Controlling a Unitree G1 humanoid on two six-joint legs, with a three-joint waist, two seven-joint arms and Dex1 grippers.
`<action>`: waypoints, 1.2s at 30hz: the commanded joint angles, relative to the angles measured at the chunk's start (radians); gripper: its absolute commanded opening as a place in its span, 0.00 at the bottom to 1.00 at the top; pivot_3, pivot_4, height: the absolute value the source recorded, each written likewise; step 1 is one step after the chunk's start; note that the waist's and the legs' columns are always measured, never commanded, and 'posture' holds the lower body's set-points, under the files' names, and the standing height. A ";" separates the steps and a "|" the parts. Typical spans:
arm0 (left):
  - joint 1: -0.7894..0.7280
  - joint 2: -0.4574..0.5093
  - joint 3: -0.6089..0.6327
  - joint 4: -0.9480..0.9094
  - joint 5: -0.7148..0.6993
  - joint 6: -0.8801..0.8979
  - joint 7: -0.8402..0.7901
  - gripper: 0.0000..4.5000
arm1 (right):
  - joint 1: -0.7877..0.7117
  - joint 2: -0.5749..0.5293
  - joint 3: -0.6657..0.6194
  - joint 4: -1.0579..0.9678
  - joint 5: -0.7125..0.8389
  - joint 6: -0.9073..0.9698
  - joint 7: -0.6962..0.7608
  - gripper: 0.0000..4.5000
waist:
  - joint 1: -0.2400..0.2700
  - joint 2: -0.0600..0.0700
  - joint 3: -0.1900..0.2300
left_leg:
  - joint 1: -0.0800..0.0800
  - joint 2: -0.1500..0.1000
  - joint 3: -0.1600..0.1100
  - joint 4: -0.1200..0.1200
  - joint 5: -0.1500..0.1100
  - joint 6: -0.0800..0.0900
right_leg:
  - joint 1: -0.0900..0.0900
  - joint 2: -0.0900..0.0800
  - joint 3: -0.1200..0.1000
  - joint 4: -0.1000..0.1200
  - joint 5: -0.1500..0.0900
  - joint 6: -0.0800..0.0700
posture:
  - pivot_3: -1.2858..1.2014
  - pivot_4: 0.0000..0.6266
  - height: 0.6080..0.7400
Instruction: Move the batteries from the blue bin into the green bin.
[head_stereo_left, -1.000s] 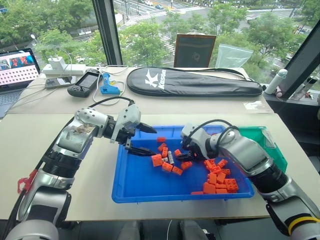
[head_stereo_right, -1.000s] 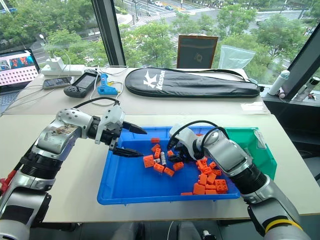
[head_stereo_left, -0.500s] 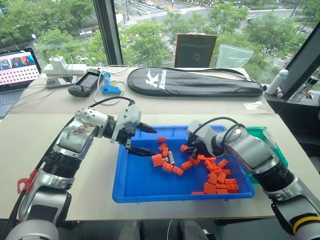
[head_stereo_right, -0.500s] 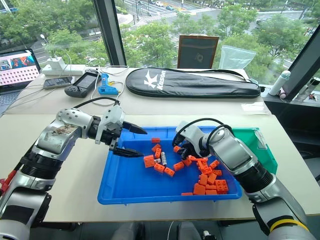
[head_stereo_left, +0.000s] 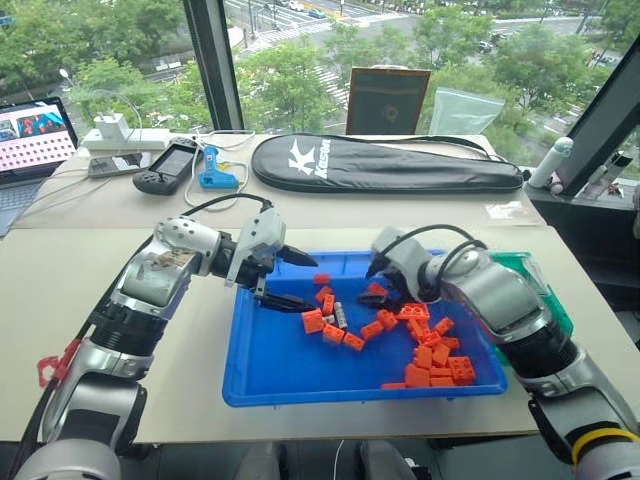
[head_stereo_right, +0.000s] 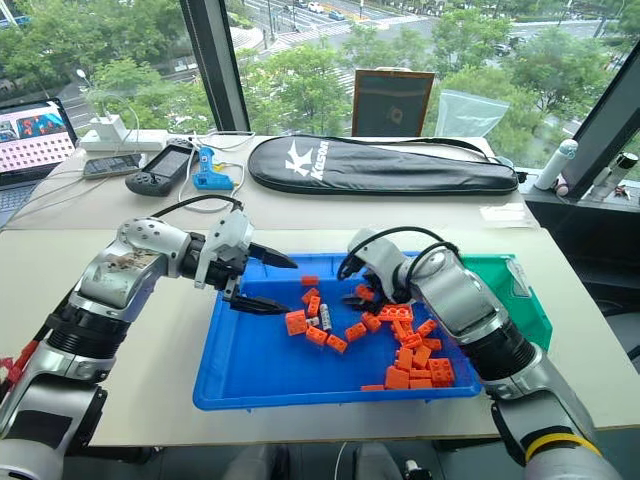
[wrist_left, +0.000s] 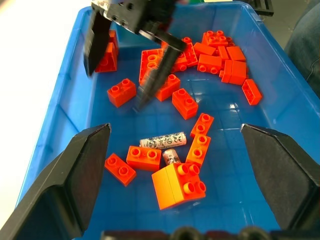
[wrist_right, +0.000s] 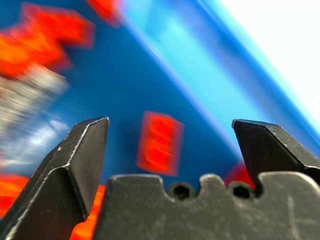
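Left wrist view shows the batteries (wrist_left: 162, 141) most clearly: one silver cylinder lies flat on the floor of the blue bin (wrist_left: 55, 125), and a second battery (wrist_left: 171, 157) lies just beside it with its round end toward the camera, between an orange brick and a bigger block of two bricks. Both batteries are inside the blue bin, in its left half as the head views show it, among a small group of orange bricks (head_stereo_left: 330, 325). A larger pile of bricks (head_stereo_left: 435, 355) fills the right part of the bin. The left gripper (head_stereo_left: 292, 280) hangs over the left edge of the bin and points toward the batteries; its two black fingers stand wide apart and hold nothing. The right gripper (head_stereo_right: 356, 285) hovers over the middle of the bin, close to the far wall, a little above the bricks; its fingers are also spread wide and nothing is between them. The green bin (head_stereo_right: 525, 305) stands against the right side of the blue bin, partly hidden behind the right arm; what is inside it I cannot tell. Both bins rest on a pale table (head_stereo_left: 60, 290). On the far table lie a black racket bag (head_stereo_left: 385, 165), a black controller (head_stereo_left: 168, 168) and a laptop (head_stereo_left: 30, 145).
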 joint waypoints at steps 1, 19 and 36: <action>-0.018 0.002 0.009 -0.006 -0.002 -0.009 0.000 1.00 | -0.030 0.014 -0.030 -0.087 0.060 0.071 0.018 0.98 | 0.001 0.000 0.000 | 0.000 0.000 0.000 0.000 0.000 0.000 | 0.000 0.000 0.000 0.000 0.000 0.000 | 0.52 0.24 0.95; -0.002 0.059 0.016 -0.011 -0.003 -0.014 -0.043 1.00 | 0.016 0.022 0.046 -0.012 0.037 -0.009 -0.021 0.98 | 0.000 0.000 0.000 | 0.000 0.000 0.000 0.000 0.000 0.000 | 0.000 0.000 0.000 0.000 0.000 0.000 | 0.52 0.24 0.95; 0.114 0.137 0.100 -0.031 -0.046 -0.089 -0.067 1.00 | 0.047 0.016 0.077 0.028 0.003 -0.042 -0.015 0.28 | -0.001 0.000 0.000 | 0.000 0.000 0.001 0.000 0.000 0.000 | 0.000 0.000 0.000 0.000 0.000 0.000 | 0.52 0.24 0.95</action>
